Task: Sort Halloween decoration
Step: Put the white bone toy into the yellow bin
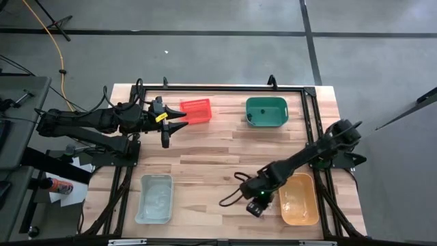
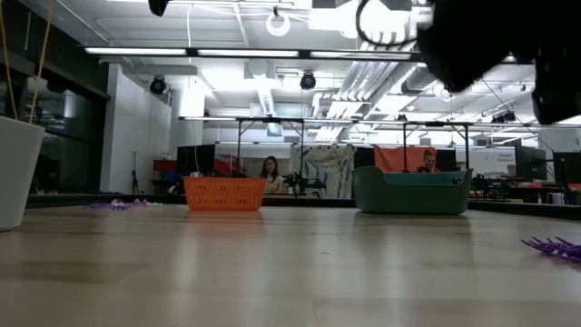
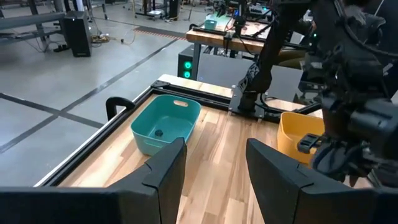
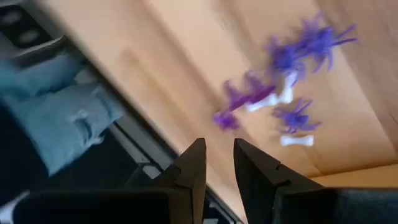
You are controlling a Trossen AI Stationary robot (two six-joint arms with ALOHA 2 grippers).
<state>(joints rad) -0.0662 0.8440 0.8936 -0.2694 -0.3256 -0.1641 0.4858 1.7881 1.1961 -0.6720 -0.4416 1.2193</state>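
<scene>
**Purple trinkets loose on the table, both end effectors empty**

While the small purple spiky plastic Halloween trinkets [image 4: 283, 81] lie in a loose cluster on the light wooden table [image 1: 218, 147], with three small white bone-shaped pieces [image 4: 297, 140] among them, nothing grips them. A few purple trinkets also show at the table's edge in the low view [image 2: 554, 246], and another faint purple group lies beside the orange-red mesh plastic basket [image 2: 224, 193].

Right end effector [image 4: 217, 163]: above the cluster, fingers narrowly parted, nothing between them. In the high view it sits just beside the orange plastic bin [image 1: 300, 199].

Left end effector [image 3: 214, 168]: fingers partly open, empty, by the orange-red basket and facing the green plastic bin [image 3: 166, 124], which has one small dark item [image 3: 159, 132] on its floor.

The clear plastic bin [image 1: 154, 198] sits well apart from both.
</scene>
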